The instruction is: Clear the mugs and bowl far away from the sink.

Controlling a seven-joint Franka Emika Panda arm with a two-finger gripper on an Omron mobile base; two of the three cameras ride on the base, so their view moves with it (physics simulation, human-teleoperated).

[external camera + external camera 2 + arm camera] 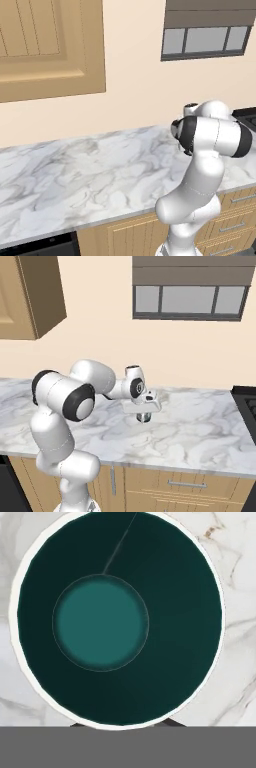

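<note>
One mug point(120, 619): round, white rim, glossy dark teal inside, directly under gripper point(144, 417). Marble counter point(75, 175), veined, at 9 o'clock. Jaw state: cannot tell.

Bright, even, sharp rendered light

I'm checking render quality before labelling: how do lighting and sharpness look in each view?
Left base view: flat even light, soft blur, faint sheen on the marble counter. Right base view: equally soft; the gripper casts little shadow. Hand view: the teal mug has a dark inner wall, a brighter bottom and a crisp white rim.
</note>
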